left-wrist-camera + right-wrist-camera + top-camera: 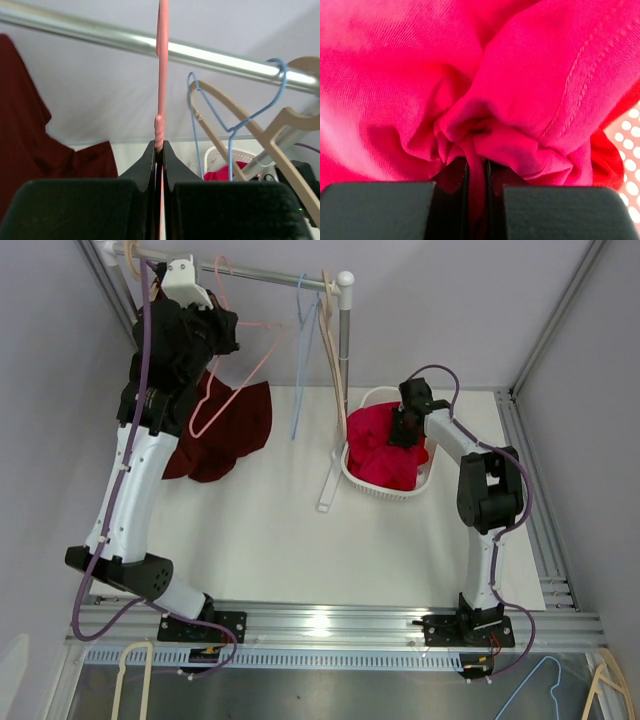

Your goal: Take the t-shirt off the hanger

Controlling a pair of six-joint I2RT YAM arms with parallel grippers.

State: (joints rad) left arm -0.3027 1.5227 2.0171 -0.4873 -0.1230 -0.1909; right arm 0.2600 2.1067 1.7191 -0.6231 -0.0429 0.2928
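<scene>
Grip on the hanger neck is what we would mind most in this step. Below the left end of the bright metal rail (215,55), the dark red cotton t-shirt (235,430) sags onto the white surface (300,530). To us it looks free of the thin pink wire hanger (162,75), which is bare.

Just under the rail, the left gripper (159,146) has its jaws pressed fully together on that hanger's twisted neck. We judge the best course is to keep this pinch firm until the hanger's hook rests on the rail.

Further right along the rail hang a bare blue wire hanger (229,150) and a beige wooden hanger (270,142). We would swing the pink one away from them to avoid tangling.

Beyond the rail's right end and lower down sits the white perforated plastic basket (392,496). There the right gripper (476,165) is nearly closed, nipping a fold of bright pink-red fabric (520,75). It would have to release that to leave it in the basket.

We can read no brand, label or writing anywhere.
</scene>
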